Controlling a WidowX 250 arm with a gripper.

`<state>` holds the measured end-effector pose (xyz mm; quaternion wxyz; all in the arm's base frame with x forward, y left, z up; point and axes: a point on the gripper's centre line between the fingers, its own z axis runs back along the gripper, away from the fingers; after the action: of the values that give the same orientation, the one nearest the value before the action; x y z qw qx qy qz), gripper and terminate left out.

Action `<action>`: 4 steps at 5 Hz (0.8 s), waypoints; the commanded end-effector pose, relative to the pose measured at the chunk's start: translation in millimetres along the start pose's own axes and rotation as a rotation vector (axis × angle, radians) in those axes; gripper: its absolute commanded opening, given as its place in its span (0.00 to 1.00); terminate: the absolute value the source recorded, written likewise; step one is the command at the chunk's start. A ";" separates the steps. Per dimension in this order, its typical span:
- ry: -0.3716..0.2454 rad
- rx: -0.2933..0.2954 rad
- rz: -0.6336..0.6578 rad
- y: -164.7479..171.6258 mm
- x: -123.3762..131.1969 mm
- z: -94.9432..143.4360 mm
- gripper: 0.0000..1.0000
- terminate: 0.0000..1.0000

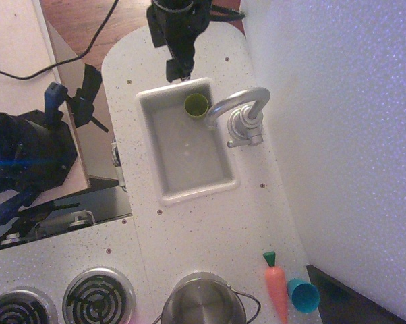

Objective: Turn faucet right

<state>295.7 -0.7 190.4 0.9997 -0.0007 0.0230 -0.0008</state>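
Faucet stands on the white speckled counter at the sink's right rim, its curved spout reaching over the basin toward a green cup in the far corner. Hand, black, hangs above the counter behind the sink, apart from the faucet; whether its fingers are spread or pressed together I cannot tell.

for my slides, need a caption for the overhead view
Overhead view: end effector at the sink's far rim, faucet spout over a green cup.

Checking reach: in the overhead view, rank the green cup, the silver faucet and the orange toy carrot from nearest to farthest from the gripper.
1. Green cup, in the sink's top corner below the gripper.
2. Silver faucet, at the sink's right rim.
3. Orange toy carrot, far bottom edge.
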 end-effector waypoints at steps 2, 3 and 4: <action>-0.012 0.023 -0.018 -6.4 6.5 -9.9 1.00 0.00; 0.014 0.011 -0.018 -12.9 9.8 -17.1 1.00 0.00; -0.010 0.016 -0.042 -24.2 11.0 -24.6 1.00 0.00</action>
<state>304.1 -32.3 145.8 0.9988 0.0370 0.0224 -0.0231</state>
